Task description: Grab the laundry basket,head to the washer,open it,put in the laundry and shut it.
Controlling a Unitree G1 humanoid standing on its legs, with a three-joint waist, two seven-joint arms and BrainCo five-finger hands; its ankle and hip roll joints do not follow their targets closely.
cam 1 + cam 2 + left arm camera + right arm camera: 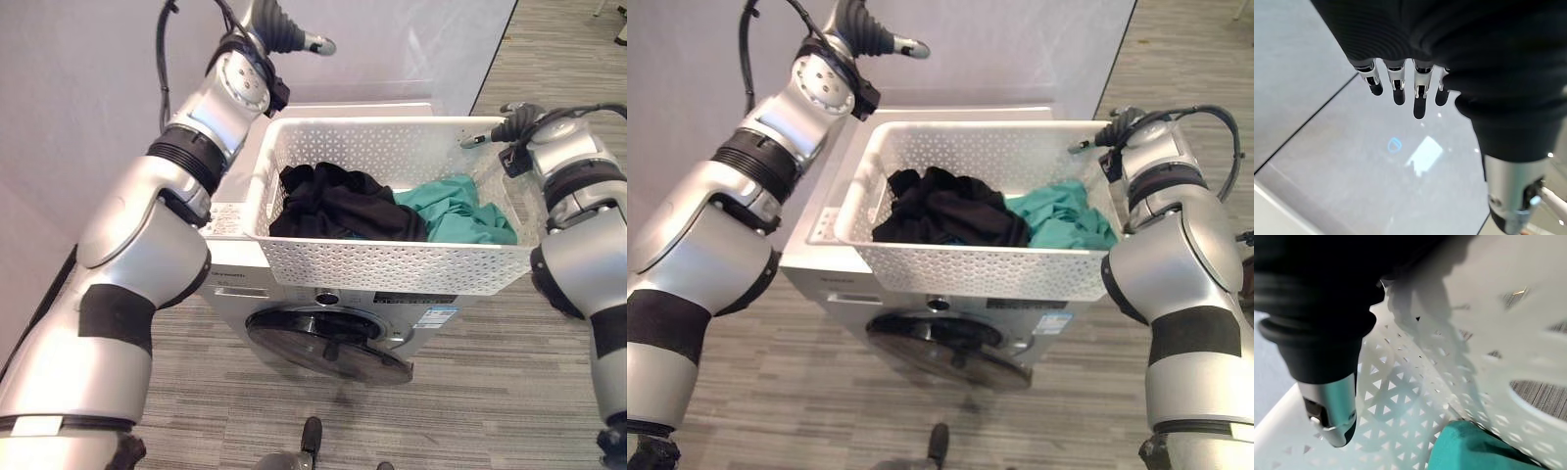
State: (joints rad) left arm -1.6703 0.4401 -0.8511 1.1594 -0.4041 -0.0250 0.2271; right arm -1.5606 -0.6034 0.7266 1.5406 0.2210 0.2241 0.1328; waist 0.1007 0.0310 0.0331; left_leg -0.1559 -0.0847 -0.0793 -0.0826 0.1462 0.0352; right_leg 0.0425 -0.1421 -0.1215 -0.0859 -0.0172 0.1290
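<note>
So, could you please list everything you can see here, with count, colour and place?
White perforated plastic laundry basket: one, white, on top of the washer.
Black garment: one heap, black, in the basket's left half.
Teal garment: one, teal, in the basket's right half, beside the black one.
Silver front-loading washer: one, silver-grey, under the basket, its round door facing the robot.
Grey striped floor: in front of the washer.
Left hand: raised above the washer's top, fingers straight.
Right hand: at the basket's right end.
</note>
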